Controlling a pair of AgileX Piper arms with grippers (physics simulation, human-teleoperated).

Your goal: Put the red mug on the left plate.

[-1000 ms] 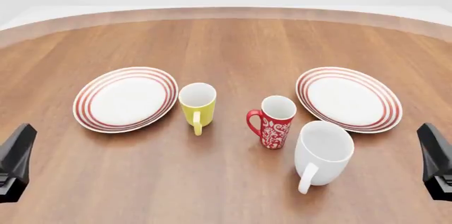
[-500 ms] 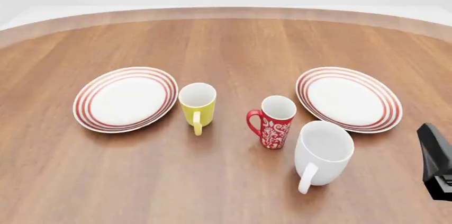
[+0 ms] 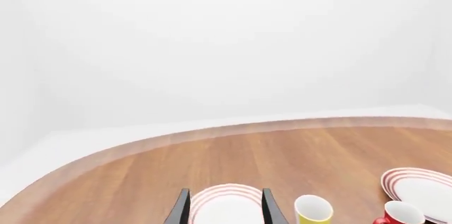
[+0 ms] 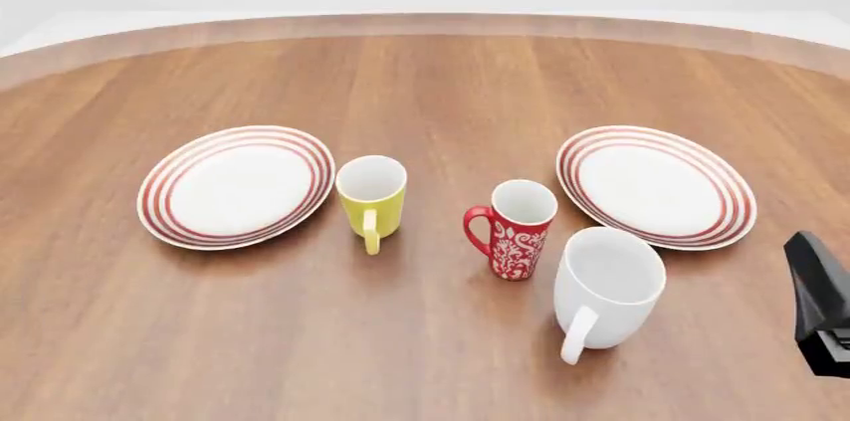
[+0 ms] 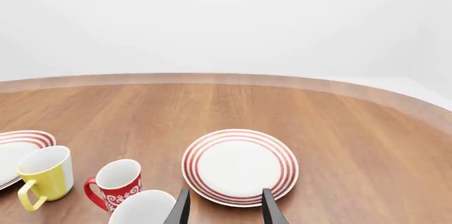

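The red mug (image 4: pixel 516 230) stands upright near the table's middle, handle toward the left, with a white floral pattern. It also shows in the right wrist view (image 5: pixel 116 184) and at the edge of the left wrist view (image 3: pixel 403 214). The left plate (image 4: pixel 237 185) lies bare at the left, beyond the yellow mug. My left gripper (image 3: pixel 224 211) is out of the front view; its wrist view shows its fingers apart, empty, with the left plate (image 3: pixel 226 189) beyond them. My right gripper (image 4: pixel 813 272) sits at the right edge, open and empty (image 5: pixel 224 211).
A yellow mug (image 4: pixel 370 197) stands between the left plate and the red mug. A bigger white mug (image 4: pixel 607 287) stands close to the red mug's front right. A matching right plate (image 4: pixel 655 185) lies behind it. The table's curved far edge (image 4: pixel 425 23) runs across the back.
The left gripper, at the front view's lower left a second ago, has gone out of that view. Mugs, plates and the right gripper have not moved.
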